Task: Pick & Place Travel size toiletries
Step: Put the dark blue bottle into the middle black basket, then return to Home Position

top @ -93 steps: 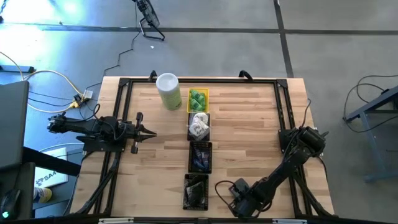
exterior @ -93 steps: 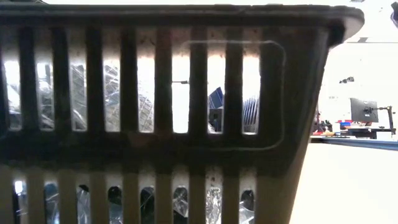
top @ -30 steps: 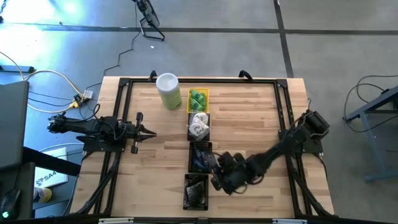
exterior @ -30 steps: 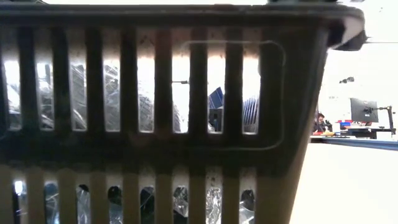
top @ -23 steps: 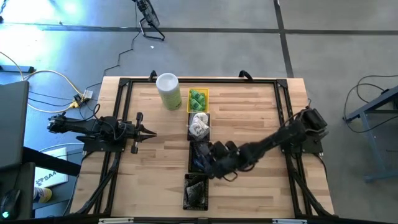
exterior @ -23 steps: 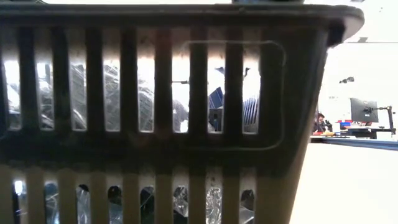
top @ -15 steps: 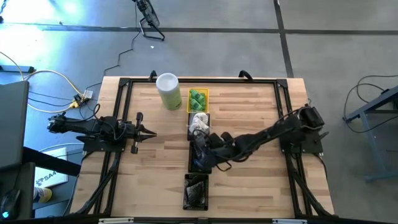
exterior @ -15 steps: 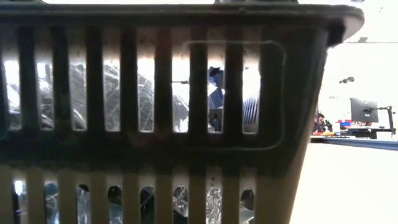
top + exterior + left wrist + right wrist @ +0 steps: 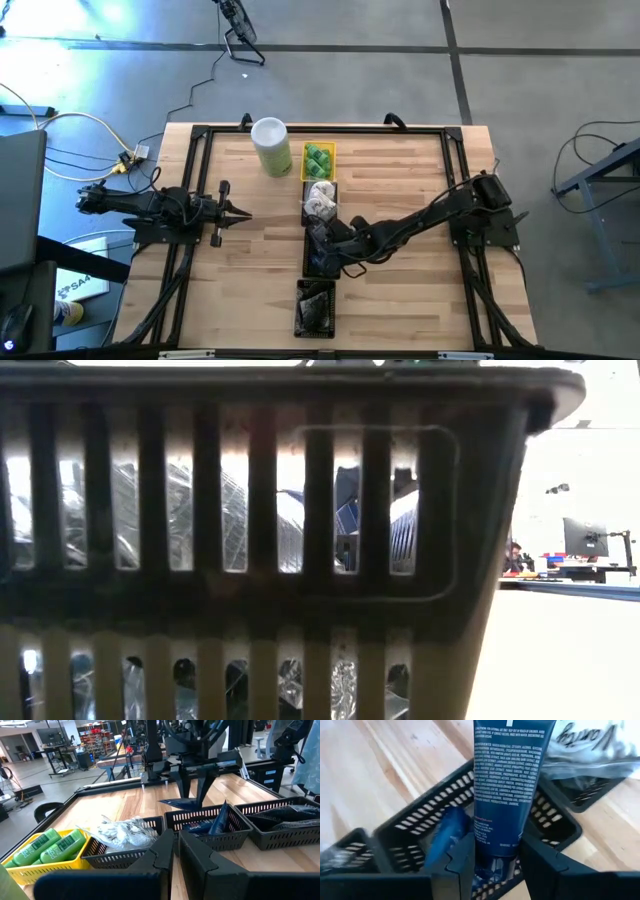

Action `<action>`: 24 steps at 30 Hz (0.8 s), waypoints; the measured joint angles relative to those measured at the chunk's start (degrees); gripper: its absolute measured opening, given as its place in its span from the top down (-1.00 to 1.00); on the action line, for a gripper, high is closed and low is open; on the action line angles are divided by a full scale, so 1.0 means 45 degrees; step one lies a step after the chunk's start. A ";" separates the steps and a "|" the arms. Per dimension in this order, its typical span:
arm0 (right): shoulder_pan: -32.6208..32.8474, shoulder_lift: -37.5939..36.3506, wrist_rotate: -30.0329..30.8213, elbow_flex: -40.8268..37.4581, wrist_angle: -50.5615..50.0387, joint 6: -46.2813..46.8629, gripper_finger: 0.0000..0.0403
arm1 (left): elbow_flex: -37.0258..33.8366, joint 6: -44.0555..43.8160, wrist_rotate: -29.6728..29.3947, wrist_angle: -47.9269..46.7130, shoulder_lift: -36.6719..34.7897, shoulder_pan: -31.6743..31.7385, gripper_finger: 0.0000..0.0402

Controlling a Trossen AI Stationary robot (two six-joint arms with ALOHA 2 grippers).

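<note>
Your right end effector (image 9: 496, 851) is clamped on a dark blue tube (image 9: 507, 780) of small white print and holds it over the black slotted tray (image 9: 415, 827) third along the row, where another blue tube (image 9: 447, 832) lies; beside that tray sits the one of white clear-wrapped pieces (image 9: 122, 832), then the yellow tray (image 9: 30, 870) of green bottles (image 9: 52, 847). In the high view that right end effector (image 9: 328, 243) sits mid-bench (image 9: 400, 180) over the tray row. Your left end effector (image 9: 240, 212) waits at the bench's left side, fingers closed on nothing.
</note>
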 joint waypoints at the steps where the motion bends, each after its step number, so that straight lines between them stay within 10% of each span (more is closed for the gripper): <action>1: 0.0000 0.0000 -0.0151 -0.0002 -0.0010 0.0000 0.37 | 0.0000 0.0000 0.0005 0.0000 -0.0001 0.0005 0.88; 15: 0.0083 -0.0030 -0.0391 0.0007 0.0073 -0.0582 -0.09 | 0.0000 0.0000 0.0005 0.0000 -0.0002 0.0002 0.88; 24: 0.0073 -0.0536 -0.0994 0.0007 0.0054 -0.1305 0.15 | 0.0000 0.0000 0.0005 0.0000 -0.0001 0.0004 0.88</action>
